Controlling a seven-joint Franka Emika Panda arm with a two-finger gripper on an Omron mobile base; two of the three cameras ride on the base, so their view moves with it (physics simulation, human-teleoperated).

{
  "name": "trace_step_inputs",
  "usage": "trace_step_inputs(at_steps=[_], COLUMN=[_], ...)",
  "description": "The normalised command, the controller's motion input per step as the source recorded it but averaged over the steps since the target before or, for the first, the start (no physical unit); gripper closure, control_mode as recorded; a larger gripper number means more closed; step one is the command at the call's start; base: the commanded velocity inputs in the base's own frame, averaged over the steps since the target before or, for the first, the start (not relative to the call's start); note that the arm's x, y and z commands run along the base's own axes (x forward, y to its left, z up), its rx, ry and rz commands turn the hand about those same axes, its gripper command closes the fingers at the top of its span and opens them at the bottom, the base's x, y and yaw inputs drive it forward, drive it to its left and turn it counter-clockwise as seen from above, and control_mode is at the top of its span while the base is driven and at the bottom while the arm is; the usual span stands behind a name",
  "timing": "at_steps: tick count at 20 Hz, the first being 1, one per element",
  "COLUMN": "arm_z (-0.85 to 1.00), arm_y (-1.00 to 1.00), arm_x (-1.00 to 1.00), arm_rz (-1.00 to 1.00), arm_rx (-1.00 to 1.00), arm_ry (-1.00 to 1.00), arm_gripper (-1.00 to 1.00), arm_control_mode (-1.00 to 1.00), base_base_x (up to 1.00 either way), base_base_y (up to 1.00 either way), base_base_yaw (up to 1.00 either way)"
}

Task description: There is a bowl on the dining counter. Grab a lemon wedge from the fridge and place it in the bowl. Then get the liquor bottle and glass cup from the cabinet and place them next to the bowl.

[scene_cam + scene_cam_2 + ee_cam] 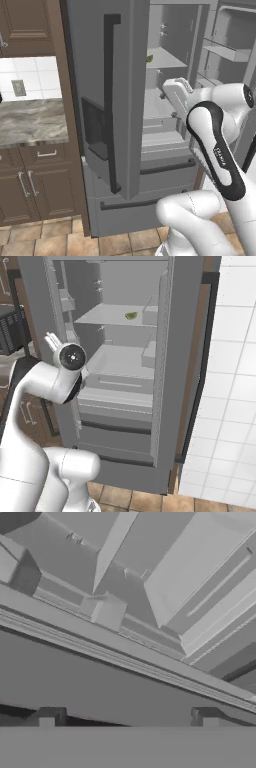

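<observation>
One fridge (pixel 120 421), one lemon wedge (pixel 131 316), two fingers (pixel 47 717), one countertop (pixel 30 122).

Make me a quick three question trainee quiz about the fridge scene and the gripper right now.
1. True or false: the fridge stands open.
2. The lemon wedge lies: A) on an upper inner shelf, B) in a bottom drawer, C) between the gripper's fingers?
3. Fill in: the gripper is ____ and holds nothing.

Key: 1 true. 2 A. 3 open.
</observation>
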Motion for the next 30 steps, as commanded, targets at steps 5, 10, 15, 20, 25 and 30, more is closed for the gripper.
trace_step_inputs(at_steps=[5,10,15,20,25,30], arm_z=[-0.03,-0.14,-0.15,-0.08,0.00,0.00], arm_y=[0.00,0.08,0.27,0.59,0.88,0.90], arm_x=[0.59,0.55,0.33,0.08,-0.34,-0.38], arm_rz=[0.03,0.06,0.07,0.09,0.08,0.08], arm_rx=[0.12,0.09,0.06,0.00,-0.09,-0.11], arm_ry=[0.08,0.11,0.09,0.04,0.00,0.00], arm_gripper=[-1.00,-1.00,-1.00,-1.00,-1.00,-1.00], arm_control_mode=[-1.00,-1.00,-1.00,-1.00,-1.00,-1.00], base_base_x=[0.00,0.00,0.00,0.00,0.00,0.00], base_base_y=[0.00,0.00,0.00,0.00,0.00,0.00], base_base_yaw=[0.00,0.00,0.00,0.00,0.00,0.00])
